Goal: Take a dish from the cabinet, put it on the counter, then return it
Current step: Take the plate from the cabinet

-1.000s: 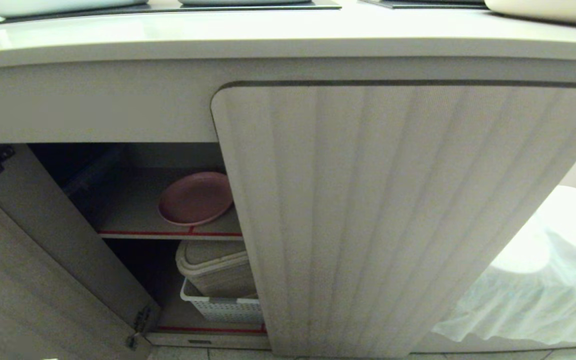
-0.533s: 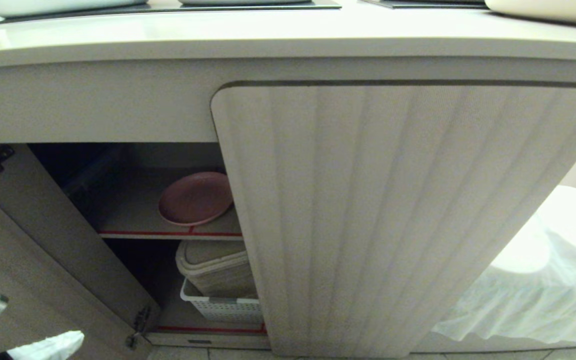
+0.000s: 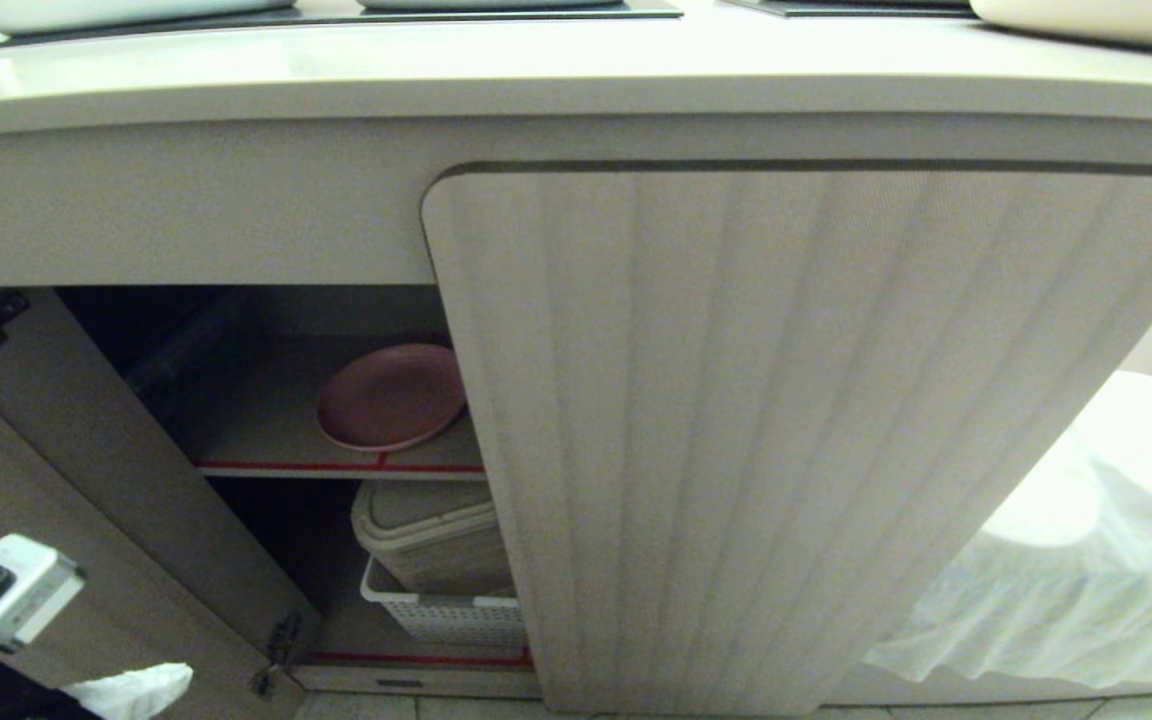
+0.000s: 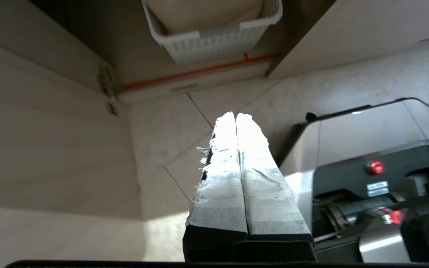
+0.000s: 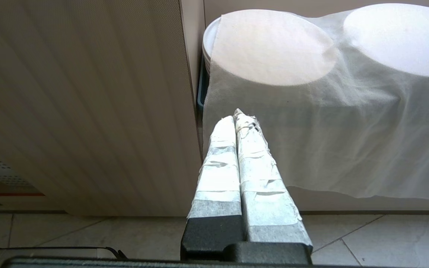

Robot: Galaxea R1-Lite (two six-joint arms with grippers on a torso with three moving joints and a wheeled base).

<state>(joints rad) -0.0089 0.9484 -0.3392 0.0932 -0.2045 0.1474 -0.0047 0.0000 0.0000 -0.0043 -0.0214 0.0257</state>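
A: Where is the round, shallow, matte pink plastic plate to be found?

B: It is seen lying flat on the upper red-edged shelf inside the low beige cabinet, whose left door is swung open while the fluted, round-cornered right door is closed. The plate's right side is hidden behind the closed door's edge. Below it, on the bottom shelf, a beige lidded container is set in a white perforated plastic basket.

A: And the long cream-beige worktop?

B: It is seen above the cabinet, with black inset panels at the far side. No pink plate is carried on it.

A: How are the pincers held?

B: The left pincer is closed on nothing, its tape-wrapped fingers pressed together; it is held low, in front of the open left door and above the tiled floor, well apart from the plate. The right pincer is likewise closed and empty, pointed toward a white cloth draped over round shapes beside the closed door.
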